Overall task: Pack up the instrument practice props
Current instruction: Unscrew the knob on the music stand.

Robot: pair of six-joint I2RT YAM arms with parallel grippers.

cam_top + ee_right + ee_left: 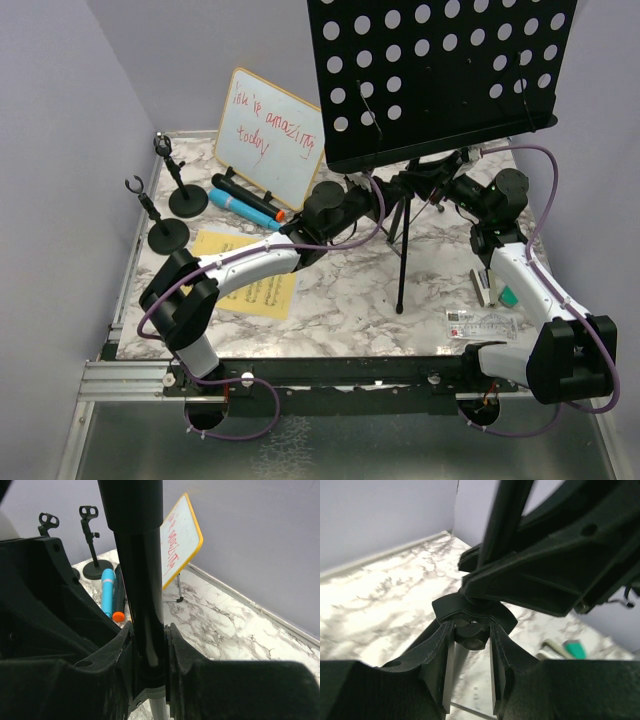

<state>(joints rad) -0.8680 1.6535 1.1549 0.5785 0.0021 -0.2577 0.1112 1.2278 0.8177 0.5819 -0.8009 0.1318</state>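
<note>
One music desk (pixel 440 70) is stood far right on the worktop (pixel 340 300). Its pole is clamped by the right gripper (pixel 148 640), and its hub knob is pinched narrowly by the left gripper (pixel 471 632). One black microphone (pixel 245 190), one blue microphone (pixel 240 207) and two mic holders (pixel 187 200) are crowded by the left edge. One yellow sheet (pixel 262 293) is seen near left. Bare marble is seen at the near centre.

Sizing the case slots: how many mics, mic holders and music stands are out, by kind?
Mics: 2, a black mic and a blue mic
Mic holders: 2, the far holder and the near holder
Music stand: 1
Total: 5
</note>
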